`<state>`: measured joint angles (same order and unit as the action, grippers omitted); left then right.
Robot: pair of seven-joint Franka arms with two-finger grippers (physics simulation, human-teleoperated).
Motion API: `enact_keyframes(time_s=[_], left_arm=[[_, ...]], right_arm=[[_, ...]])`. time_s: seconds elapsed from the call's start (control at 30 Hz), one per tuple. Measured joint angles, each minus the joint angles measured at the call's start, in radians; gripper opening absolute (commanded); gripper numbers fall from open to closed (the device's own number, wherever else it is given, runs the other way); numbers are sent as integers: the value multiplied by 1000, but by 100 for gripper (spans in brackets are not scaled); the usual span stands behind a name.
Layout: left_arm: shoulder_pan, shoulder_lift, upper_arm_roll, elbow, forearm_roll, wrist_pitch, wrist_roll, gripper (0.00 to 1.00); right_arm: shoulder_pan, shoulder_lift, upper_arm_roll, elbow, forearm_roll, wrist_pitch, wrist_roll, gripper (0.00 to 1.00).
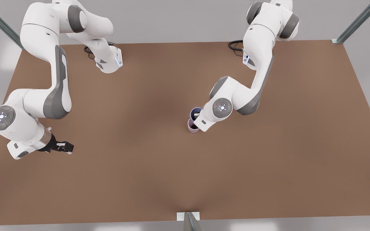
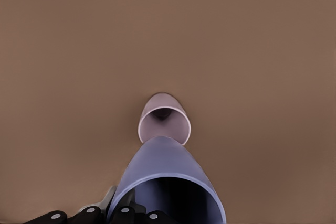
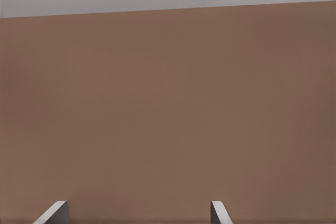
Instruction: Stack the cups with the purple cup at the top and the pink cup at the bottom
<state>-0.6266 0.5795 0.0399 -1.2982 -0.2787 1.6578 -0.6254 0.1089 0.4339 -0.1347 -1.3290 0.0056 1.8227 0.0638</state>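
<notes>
Left pincer [image 2: 123, 214] grasping purple cup [image 2: 167, 179], held above pink cup [image 2: 164, 119] on table [image 1: 140, 160] | stack pending: lower, release | right pincer [image 1: 63, 147] released, waiting.

Brown matte table [image 1: 140, 179] spans most of the front view. Pale grey floor around it. Grey-green metal frame struts [image 1: 358, 21] at both far corners, another at the near edge centre. Light soft, diffuse, faint shadows mid-table.
</notes>
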Motion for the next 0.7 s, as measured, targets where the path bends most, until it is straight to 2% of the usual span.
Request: enact_keyframes(time_s=[0.7], left_arm=[[-31, 25, -2, -85, 11, 147, -233, 21]], right_arm=[[0, 0, 0, 0, 0, 0, -3, 100]])
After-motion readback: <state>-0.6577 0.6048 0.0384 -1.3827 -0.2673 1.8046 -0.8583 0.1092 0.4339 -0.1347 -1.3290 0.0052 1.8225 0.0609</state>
